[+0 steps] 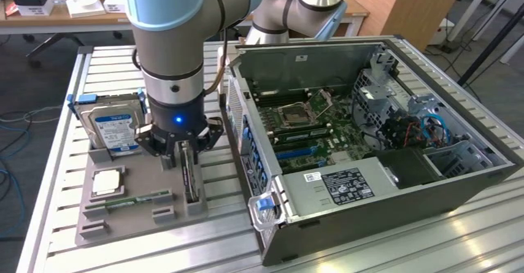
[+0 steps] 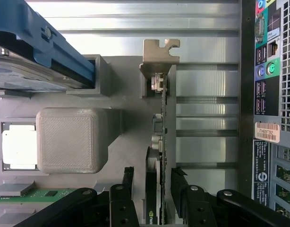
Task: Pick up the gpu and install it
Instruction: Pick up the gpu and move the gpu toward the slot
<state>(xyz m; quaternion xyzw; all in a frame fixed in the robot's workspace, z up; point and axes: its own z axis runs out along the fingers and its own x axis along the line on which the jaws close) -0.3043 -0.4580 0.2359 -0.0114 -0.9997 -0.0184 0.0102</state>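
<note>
**Kid:** Where is the gpu point(image 1: 192, 184) point(image 2: 161, 118), that thin, flat, dark card with the silvery metal end?

**Me:** It stands on its edge in a slot of the flat grey plastic tray point(image 1: 139, 181) point(image 2: 126, 151). The tray lies on the shiny metal table point(image 1: 409, 248), on the exterior view's left of the big open dark grey computer box point(image 1: 311, 61) point(image 2: 272, 94). The card is not in the box.

**Kid:** What is your gripper doing?

**Me:** My black gripper point(image 1: 181, 156) point(image 2: 153, 171) is down over the card, around the middle. One finger is on each side, with the jaws apart. I think I see a thin gap on both sides, but I can't be sure.

**Kid:** What else is on the tray?

**Me:** A silver hard drive point(image 1: 113, 132) with a blue and white label is at the far end. A narrow green memory stick point(image 1: 131, 202) point(image 2: 36, 195) is at the near end.
</note>
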